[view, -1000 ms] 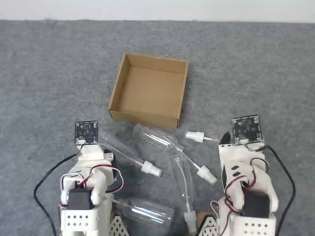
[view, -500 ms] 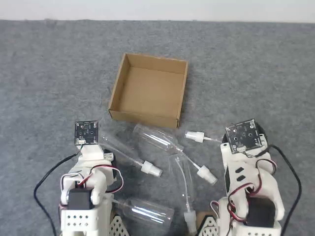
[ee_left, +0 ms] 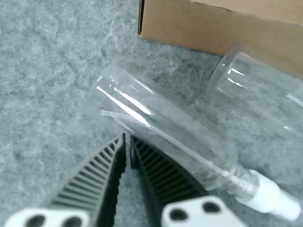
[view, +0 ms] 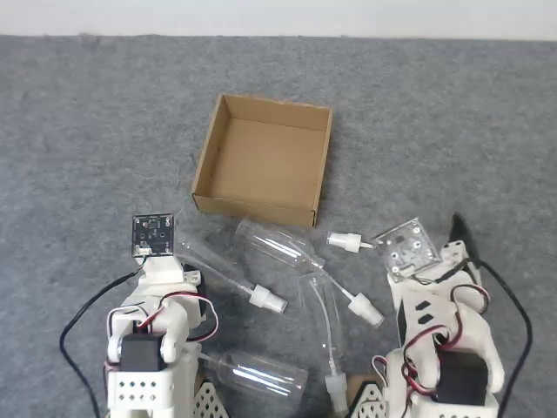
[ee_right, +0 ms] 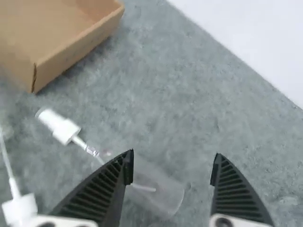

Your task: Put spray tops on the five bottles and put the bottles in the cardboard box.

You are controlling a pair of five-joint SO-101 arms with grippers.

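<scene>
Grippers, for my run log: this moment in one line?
left gripper shut | right gripper open | cardboard box empty | bottles lying outside

In the left wrist view the box (ee_left: 213, 28) ran off the picture's edge, and so did the farther bottle (ee_left: 255, 94). In the right wrist view the clear bottle (ee_right: 161, 191) under the right tool (ee_right: 173, 157) was blurred, with part of it behind a finger. A spray top (ee_right: 19, 208) also crossed the edge.

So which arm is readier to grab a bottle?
Probably the right: its open jaws flank a clear bottle, loose spray top nearby. The left's jaws are shut beside a capped bottle.
</scene>
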